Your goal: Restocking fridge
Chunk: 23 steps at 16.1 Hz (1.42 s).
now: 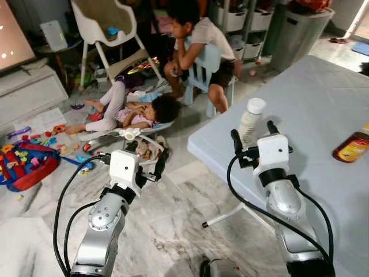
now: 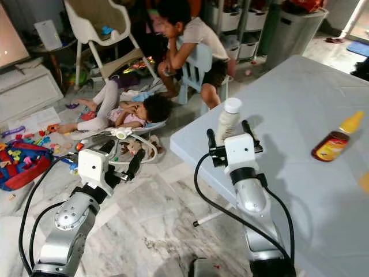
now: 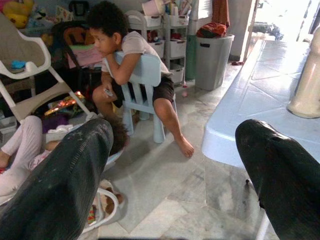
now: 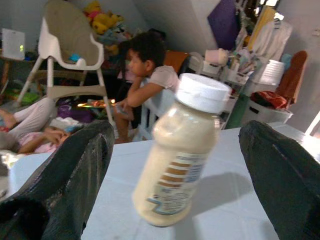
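Two spread-fingered pincers: right pincer (image 1: 253, 137) brackets a smooth cream, white-capped plastic bottle (image 1: 250, 120); left pincer (image 1: 134, 157) empty.

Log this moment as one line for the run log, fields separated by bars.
right gripper: open, either side of white-capped bottle near table corner | left gripper: open, over floor | brown bottle: standing on table | two people beyond

A lived-in home: high chair (image 1: 104, 23), floor toys (image 1: 26, 158), table (image 1: 311, 115).

No text can be read: the white-capped bottle (image 4: 180, 155) carries a striped label, its print too blurred to make out.
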Motion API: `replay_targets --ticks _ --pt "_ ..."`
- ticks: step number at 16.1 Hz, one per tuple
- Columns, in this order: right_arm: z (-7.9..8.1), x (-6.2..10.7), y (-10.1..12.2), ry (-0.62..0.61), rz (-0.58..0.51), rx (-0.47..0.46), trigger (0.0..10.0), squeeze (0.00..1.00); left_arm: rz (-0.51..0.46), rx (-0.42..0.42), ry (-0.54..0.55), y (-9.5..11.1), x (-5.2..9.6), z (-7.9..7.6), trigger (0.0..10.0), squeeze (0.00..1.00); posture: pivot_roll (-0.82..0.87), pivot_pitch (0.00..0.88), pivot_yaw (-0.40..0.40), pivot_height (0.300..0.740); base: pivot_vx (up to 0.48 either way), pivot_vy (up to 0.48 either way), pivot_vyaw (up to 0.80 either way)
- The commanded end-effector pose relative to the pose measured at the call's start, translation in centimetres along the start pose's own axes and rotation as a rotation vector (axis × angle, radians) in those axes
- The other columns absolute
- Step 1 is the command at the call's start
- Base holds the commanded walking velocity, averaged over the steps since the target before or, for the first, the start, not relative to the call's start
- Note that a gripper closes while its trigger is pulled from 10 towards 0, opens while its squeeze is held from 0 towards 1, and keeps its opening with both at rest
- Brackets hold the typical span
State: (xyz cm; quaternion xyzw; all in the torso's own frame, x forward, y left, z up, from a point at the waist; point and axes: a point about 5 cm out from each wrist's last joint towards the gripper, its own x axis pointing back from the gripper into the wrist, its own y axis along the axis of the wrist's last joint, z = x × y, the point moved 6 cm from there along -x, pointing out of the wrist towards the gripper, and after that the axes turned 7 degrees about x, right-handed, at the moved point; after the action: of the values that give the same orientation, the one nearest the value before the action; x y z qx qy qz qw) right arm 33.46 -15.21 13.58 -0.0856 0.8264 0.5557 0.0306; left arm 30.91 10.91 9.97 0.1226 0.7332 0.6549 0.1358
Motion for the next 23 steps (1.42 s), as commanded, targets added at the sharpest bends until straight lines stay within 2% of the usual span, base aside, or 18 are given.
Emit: replay_targets --ticks 1,5,11,16,23 --pt "-0.5 -0.3 0.2 -0.024 -0.01 0.007 10.0 0.12 -0.013 -0.006 -0.002 0.6 0.0 0.1 10.0 0.0 -0.01 0.048 0.011 0.74 0.0 0.0 0.0" --pt "-1.3 -0.5 0.4 -0.069 -0.014 0.011 10.0 0.12 -0.009 -0.011 -0.008 0.6 0.1 0.0 10.0 0.0 -0.01 0.059 0.024 0.74 0.0 0.0 0.0" --pt "-2.2 -2.4 1.4 -0.129 -0.049 0.009 10.0 0.11 -0.001 -0.019 -0.02 0.7 0.3 0.0 10.0 0.0 0.01 0.076 0.04 0.74 0.0 0.0 0.0" --pt "-2.3 -2.3 1.3 -0.143 -0.049 0.004 10.0 0.12 0.007 -0.02 -0.025 0.6 0.4 -0.1 10.0 0.0 0.01 0.082 0.044 0.74 0.0 0.0 0.0" --pt "-3.0 -3.8 1.6 -0.181 -0.056 -0.043 10.0 0.12 0.016 -0.026 -0.028 0.6 0.6 0.0 10.0 0.0 0.03 0.089 0.055 0.74 0.0 0.0 0.0"
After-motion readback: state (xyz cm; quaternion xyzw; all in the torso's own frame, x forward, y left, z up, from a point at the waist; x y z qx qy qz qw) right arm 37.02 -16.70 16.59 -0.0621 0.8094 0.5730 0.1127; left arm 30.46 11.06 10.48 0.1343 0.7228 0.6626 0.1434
